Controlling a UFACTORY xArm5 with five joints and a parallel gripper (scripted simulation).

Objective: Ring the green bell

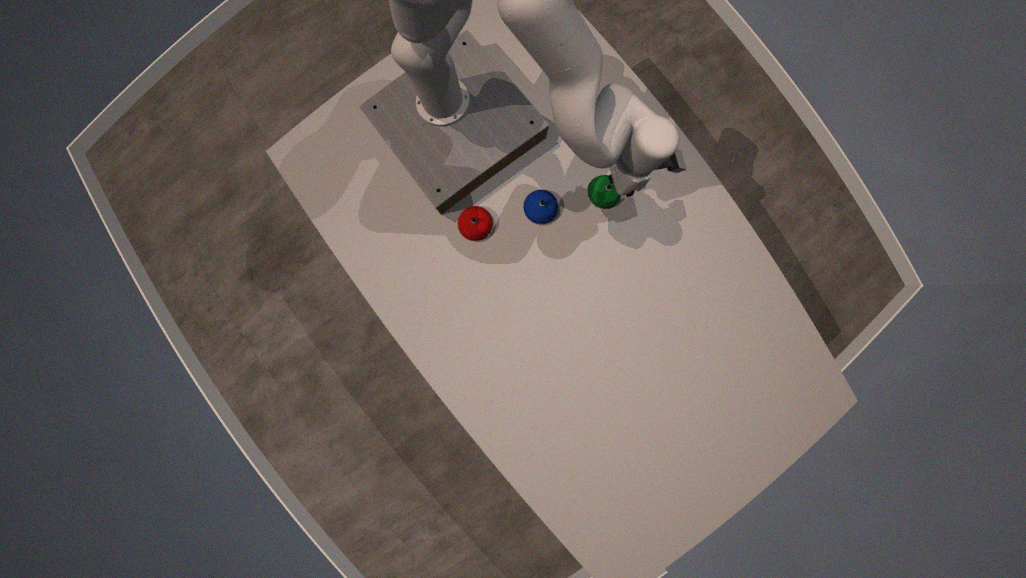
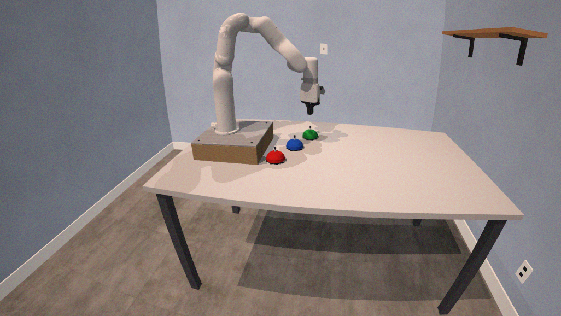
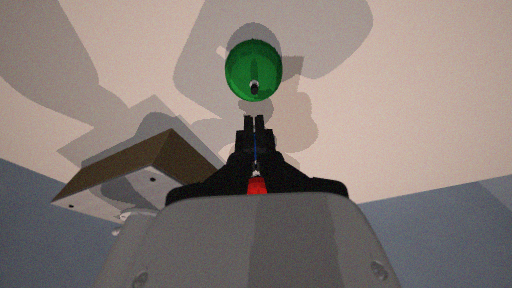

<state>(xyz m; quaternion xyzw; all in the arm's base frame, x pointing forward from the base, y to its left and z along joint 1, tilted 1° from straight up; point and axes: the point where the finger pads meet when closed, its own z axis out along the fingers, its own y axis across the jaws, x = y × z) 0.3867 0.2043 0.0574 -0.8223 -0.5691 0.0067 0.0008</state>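
The green bell (image 1: 602, 191) (image 2: 310, 134) (image 3: 253, 70) stands on the table at the end of a row of three bells, its small dark button up. My gripper (image 2: 310, 111) (image 3: 254, 127) is shut with nothing in it. It hangs a short way above the green bell, pointing down, and does not touch it. In the overhead view its fingertips (image 1: 623, 192) show just beside the bell's right edge. The blue bell (image 1: 540, 206) (image 2: 294, 144) and the red bell (image 1: 474, 222) (image 2: 275, 157) stand further along the row, towards the arm's base.
The arm's wooden base block (image 1: 459, 140) (image 2: 233, 147) (image 3: 135, 160) stands close to the left of the red and blue bells. The table's back edge (image 1: 649, 78) lies close behind the green bell. A wall shelf (image 2: 494, 33) hangs high on the right.
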